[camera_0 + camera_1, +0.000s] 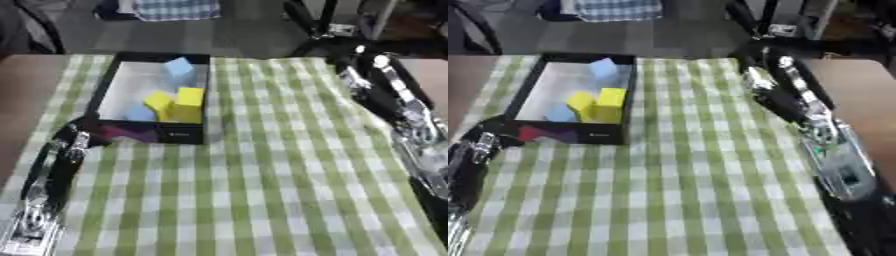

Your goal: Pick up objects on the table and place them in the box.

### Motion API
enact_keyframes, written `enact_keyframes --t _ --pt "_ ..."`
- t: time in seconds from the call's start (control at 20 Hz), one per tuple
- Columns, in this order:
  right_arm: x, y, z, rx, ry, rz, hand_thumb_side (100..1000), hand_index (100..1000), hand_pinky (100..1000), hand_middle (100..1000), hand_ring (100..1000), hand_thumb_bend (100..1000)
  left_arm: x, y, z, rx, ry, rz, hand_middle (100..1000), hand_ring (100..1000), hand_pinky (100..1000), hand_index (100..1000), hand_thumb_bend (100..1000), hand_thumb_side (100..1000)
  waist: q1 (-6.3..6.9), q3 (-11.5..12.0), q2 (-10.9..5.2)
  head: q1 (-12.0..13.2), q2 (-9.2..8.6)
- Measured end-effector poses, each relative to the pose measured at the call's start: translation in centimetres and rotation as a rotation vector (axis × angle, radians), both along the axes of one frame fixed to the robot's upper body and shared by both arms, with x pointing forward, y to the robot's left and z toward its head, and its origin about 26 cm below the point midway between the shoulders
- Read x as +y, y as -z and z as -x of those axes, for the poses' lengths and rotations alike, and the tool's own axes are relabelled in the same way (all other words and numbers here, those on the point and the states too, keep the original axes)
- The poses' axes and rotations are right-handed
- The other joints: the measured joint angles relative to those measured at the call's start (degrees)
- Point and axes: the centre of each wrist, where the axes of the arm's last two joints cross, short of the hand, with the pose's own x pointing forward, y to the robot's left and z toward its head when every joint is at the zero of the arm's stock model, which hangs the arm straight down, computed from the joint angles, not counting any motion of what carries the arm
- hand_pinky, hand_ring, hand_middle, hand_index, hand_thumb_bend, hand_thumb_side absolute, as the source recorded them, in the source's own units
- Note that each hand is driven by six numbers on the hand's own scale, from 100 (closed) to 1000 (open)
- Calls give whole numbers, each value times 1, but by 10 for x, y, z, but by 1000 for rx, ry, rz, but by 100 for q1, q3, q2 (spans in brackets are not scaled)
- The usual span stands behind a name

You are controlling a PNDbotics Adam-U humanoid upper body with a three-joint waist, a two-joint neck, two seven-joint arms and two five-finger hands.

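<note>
While blocks (179, 102) fill box (105, 85), cloth (262, 190) lies bare.

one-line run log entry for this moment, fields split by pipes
box: holds yellow blocks and blue blocks | cloth: no loose blocks seen | left hand: near box corner | right hand: over cloth's far right

Tablecloth (262, 165): woven cloth, green and white check, matt, with soft creases near the far right corner. Table (859, 95) beneath: brown, wood-like, dull sheen. Box (105, 85): black walls, matt, card-like; pale smooth floor inside. Yellow blocks (179, 104) and light blue blocks (179, 67): plain, matt, foam- or plastic-like; cannot tell which. Right hand (776, 80) and left hand (70, 140): black hard casing with bright silver metal joints catching the light, glossy.
</note>
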Motion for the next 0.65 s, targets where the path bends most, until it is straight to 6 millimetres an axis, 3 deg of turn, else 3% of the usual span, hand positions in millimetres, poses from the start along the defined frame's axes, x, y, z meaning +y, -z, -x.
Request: enact_keyframes --t 0.3,0.65 --pt "-6 40 33 92 102 -161 816 829 920 694 781 100 1 2 2 5 -11 2 590 591 790 832 100 783 0 -103 -3 180 0" --pt "-8 69 67 137 153 -240 857 821 920 699 782 100 2 4 2 13 -19 3 594 594 789 837 100 784 0 -194 -3 171 1"
